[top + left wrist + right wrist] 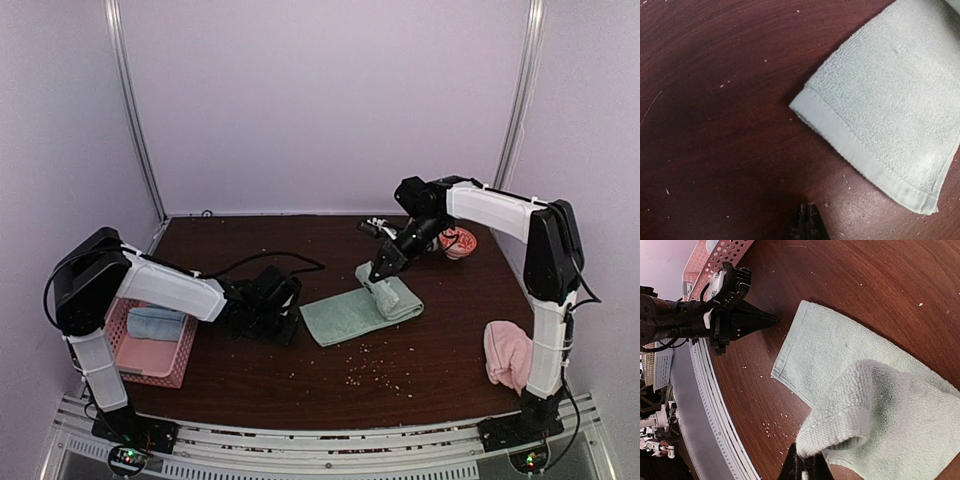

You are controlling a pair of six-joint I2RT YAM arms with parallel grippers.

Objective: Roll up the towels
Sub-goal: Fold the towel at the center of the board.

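Pinching shut low in its own wrist view, pressed the right gripper (pixel 801 465) to the turned-over flap of the mint green towel (pixel 345 315), apparently with a corner of that flap caught between the fingers, though too little showed there to be sure. Found that towel near the middle of the dark brown table (pixel 250 385): left part spread flat in one layer, right part folded back on itself into a thick band. Reached in from the right rear with the right arm, angled down onto the band's far end.

Held the left gripper (pixel 288 322) low over the table, clenched on nothing, fingertips together, pointing at the towel's left corner, near it but apart. Noted bare wood between those tips and the stitched hem in the left wrist view.

Found the pink towel (pixel 507 352) crumpled in a heap at the table's near right edge, just beside the right arm's upright link, well apart from the mint one and from both grippers.

Counted a pink perforated basket (pixel 185 355) at the left edge, a pale blue cloth (pixel 155 322) inside it, partly hidden by the left arm. Spotted a red-patterned bowl (pixel 458 242) toward the back right, behind the right arm's wrist. Saw pale crumbs (pixel 370 375) scattered on the wood in front of the mint towel.
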